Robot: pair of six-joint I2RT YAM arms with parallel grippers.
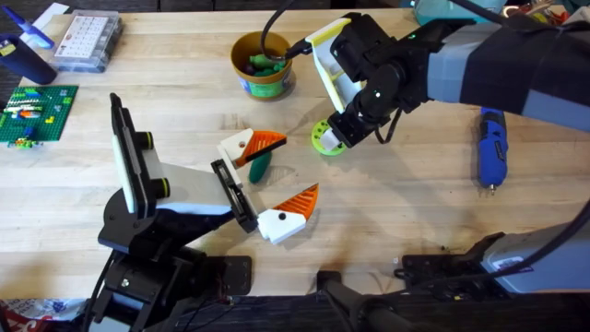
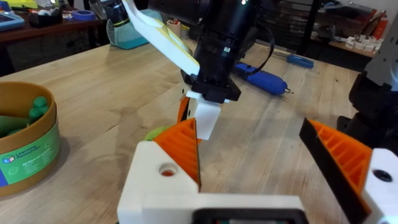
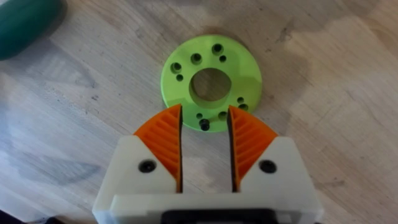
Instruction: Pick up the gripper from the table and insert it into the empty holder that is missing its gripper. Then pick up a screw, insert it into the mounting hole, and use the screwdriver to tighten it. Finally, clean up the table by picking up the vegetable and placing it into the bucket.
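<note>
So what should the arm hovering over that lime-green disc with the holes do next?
Probably ease straight down and close. The right gripper is open just above the lime-green round disc with holes, its orange ribbed pads straddling a small dark screw near the disc's edge.

Vegetable on table below left gripper; bucket behind; screwdriver far right.

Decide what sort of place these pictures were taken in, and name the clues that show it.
Probably a robotics lab or workshop: a wooden workbench with a blue electric screwdriver, a compartmented parts box, and cluttered shelves and benches behind.
</note>
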